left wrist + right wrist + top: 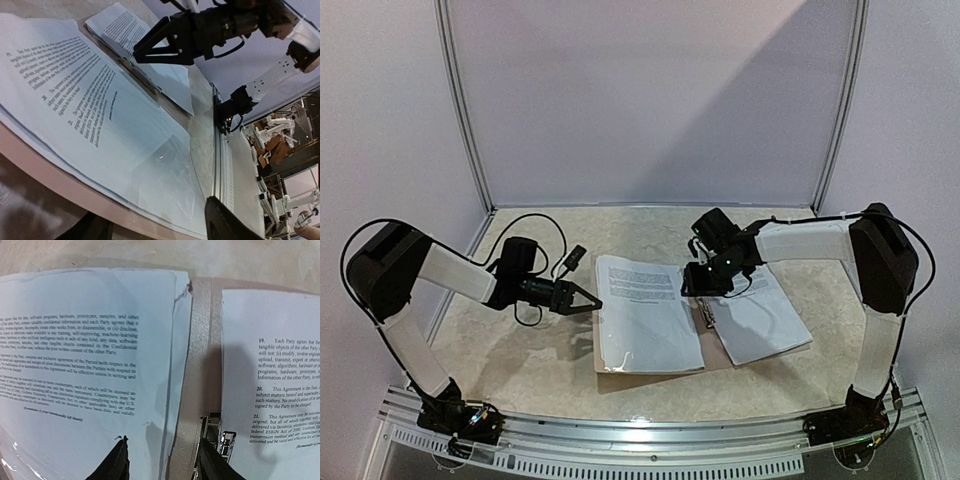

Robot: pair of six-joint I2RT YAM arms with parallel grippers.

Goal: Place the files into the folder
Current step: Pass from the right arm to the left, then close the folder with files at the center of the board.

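Folder [200, 340] lies open on the tabletop [520, 350], centre of the top view. Files [645, 315] cover its left half, more sheets [760, 315] its right. Right hand [162, 460]: fingers apart, empty, low over the spine beside the metal clip [222, 440]. Left hand [592, 300]: fingers apart, empty, at the files' left edge. Step, by my reading: seating the sheets. Next likely needs the stack squared, then the cover closed

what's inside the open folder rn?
A stack of printed sheets lies on the left half of the folder, another sheet on the right half, and a metal clip sits at the spine between them. The sheets cover whatever is underneath them.
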